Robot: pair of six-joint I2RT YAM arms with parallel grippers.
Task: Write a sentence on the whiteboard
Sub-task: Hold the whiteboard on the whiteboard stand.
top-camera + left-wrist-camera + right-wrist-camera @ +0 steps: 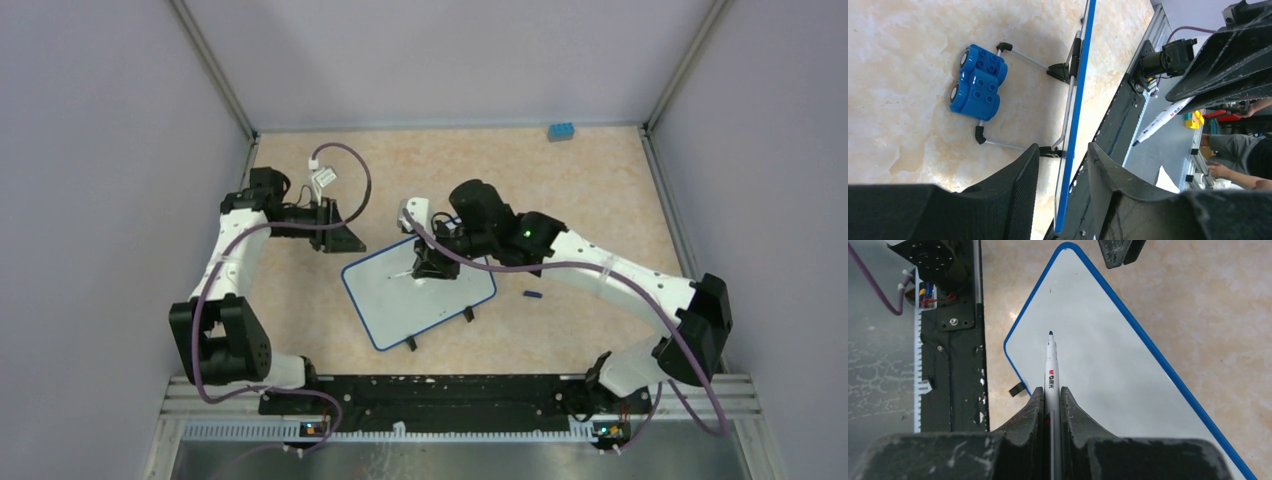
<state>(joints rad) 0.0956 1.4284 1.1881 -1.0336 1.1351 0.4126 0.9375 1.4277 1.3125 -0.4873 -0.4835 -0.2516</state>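
The whiteboard (400, 305) lies tilted in the middle of the table, white with a thin blue rim and black clip feet. No sentence shows on its face (1098, 365). My right gripper (1051, 391) is shut on a white marker (1050, 360), whose dark tip points at the board near its left corner. I cannot tell whether the tip touches. My left gripper (1064, 147) is open at the board's far left corner. The blue rim (1075, 125) stands edge-on between its fingers with a gap on each side.
A blue toy block (560, 131) sits at the back right of the table and shows past the board's wire legs (977, 82). A small dark blue cap (533, 295) lies right of the board. The black base rail (430, 395) runs along the near edge.
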